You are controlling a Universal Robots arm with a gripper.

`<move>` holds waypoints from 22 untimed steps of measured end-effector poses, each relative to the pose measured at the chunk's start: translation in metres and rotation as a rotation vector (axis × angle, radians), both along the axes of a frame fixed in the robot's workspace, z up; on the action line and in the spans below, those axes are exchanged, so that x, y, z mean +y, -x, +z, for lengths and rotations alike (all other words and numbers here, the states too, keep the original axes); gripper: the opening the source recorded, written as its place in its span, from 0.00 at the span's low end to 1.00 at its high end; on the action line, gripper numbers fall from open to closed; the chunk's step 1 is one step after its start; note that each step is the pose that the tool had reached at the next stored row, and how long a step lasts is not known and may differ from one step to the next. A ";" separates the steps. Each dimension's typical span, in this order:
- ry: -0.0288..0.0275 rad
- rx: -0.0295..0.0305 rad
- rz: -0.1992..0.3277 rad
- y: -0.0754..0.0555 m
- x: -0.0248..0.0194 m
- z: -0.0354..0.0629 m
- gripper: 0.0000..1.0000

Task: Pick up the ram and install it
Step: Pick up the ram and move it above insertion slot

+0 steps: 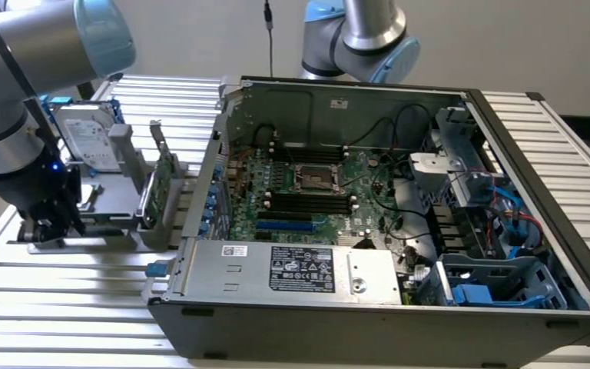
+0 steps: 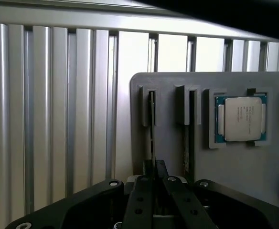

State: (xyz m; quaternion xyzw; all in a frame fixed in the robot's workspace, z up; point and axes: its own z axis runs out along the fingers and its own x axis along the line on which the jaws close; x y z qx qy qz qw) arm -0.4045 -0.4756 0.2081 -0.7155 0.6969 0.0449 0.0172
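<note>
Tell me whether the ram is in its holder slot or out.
In. The ram stands edge-on in a slot of the grey holder, with the gripper closed on it.

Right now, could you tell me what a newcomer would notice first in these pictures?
The open computer case in the middle of the exterior view, its green motherboard exposed. At that view's left, the gripper is down at a grey holder, pinching a thin memory stick near a square silver processor chip.

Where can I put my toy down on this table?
Bare table slats lie between the grey parts holder and the near edge, and beside the computer case at the exterior view's right. The holder and the case's inside are crowded.
</note>
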 end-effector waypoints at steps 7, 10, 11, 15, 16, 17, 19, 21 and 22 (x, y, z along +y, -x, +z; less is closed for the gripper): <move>0.0000 0.0001 0.000 0.000 0.0000 0.0070 0.14; -0.0001 0.0000 0.000 0.000 0.0000 0.0123 0.14; -0.0002 0.0000 0.000 0.000 0.0000 0.0154 0.14; -0.0007 0.0003 0.000 0.000 -0.0002 0.0332 0.14; -0.0007 0.0005 0.000 -0.001 -0.0003 0.0377 0.14; -0.0008 0.0005 0.000 -0.001 -0.0004 0.0421 0.14; -0.0007 0.0012 0.000 -0.003 -0.0005 0.0516 0.14; -0.0013 0.0021 0.000 -0.008 -0.0006 0.0604 0.14; -0.0018 0.0028 0.000 -0.011 -0.0006 0.0648 0.14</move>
